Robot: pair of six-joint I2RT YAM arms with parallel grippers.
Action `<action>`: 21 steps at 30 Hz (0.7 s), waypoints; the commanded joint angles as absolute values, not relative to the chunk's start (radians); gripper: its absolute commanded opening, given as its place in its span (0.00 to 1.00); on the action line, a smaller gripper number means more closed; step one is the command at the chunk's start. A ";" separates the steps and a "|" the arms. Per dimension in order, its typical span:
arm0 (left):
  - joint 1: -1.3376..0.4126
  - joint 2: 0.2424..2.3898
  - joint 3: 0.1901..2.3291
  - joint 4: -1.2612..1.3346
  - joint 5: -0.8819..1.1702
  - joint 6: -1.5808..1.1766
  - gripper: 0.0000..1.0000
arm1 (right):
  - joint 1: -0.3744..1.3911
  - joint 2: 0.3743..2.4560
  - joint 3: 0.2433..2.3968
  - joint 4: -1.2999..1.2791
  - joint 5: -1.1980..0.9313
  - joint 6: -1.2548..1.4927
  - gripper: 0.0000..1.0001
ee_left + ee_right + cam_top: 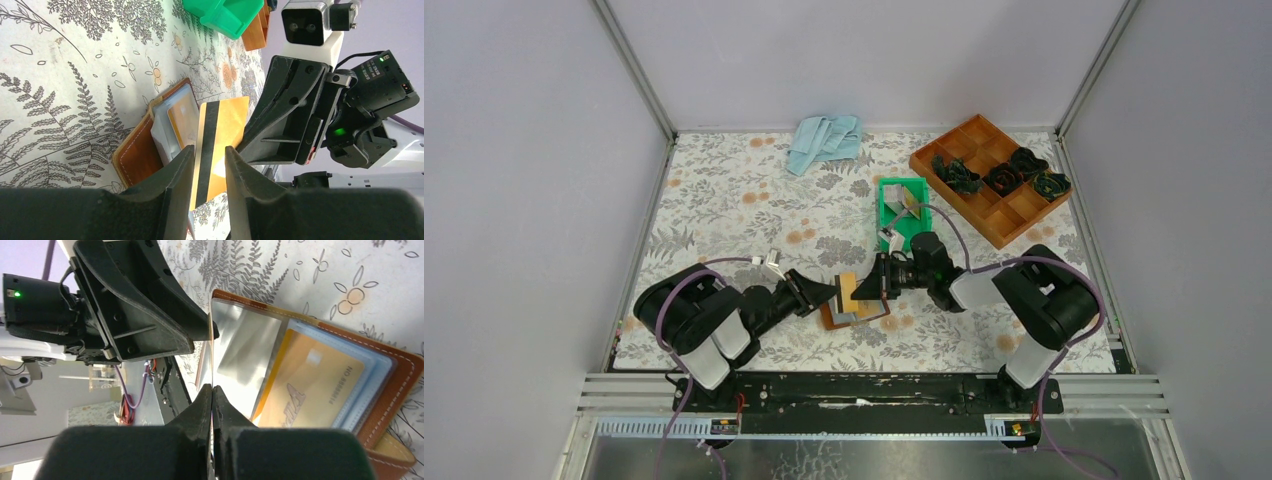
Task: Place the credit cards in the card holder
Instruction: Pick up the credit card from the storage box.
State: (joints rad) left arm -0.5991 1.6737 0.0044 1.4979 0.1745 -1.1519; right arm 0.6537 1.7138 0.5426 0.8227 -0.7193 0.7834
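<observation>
The brown leather card holder (836,320) lies open on the floral cloth between my two grippers. A gold card (310,385) and light blue cards (372,375) sit in its slots beside a shiny grey pocket (240,350). Another gold-tan credit card with a dark stripe (227,120) stands on edge over the holder (137,155). My right gripper (212,388) is shut on this card's edge. My left gripper (209,149) is open, a finger on either side of the same card, with a gap showing.
A green plastic bin (904,210) stands just behind the grippers. At the back right is an orange-brown wooden tray (989,180) with dark items in its compartments. A light blue cloth (824,140) lies at the back centre.
</observation>
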 commanded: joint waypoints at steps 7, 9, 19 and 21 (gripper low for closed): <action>-0.597 1.648 -0.160 1.574 0.166 -1.142 0.37 | 0.663 1.607 0.588 0.592 -0.620 0.638 0.00; -0.597 1.643 -0.161 1.558 0.166 -1.140 0.37 | 0.662 1.592 0.598 0.551 -0.600 0.615 0.00; -0.597 1.498 -0.159 1.350 0.178 -1.103 0.37 | 0.660 1.573 0.648 0.406 -0.533 0.532 0.00; -0.597 1.437 -0.149 1.270 0.182 -1.085 0.36 | 0.660 1.571 0.654 0.392 -0.521 0.522 0.00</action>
State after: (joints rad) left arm -0.5991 1.5257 0.0048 1.4025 0.1749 -1.1381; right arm 0.6544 1.6073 0.6109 0.4408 -0.5602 0.5751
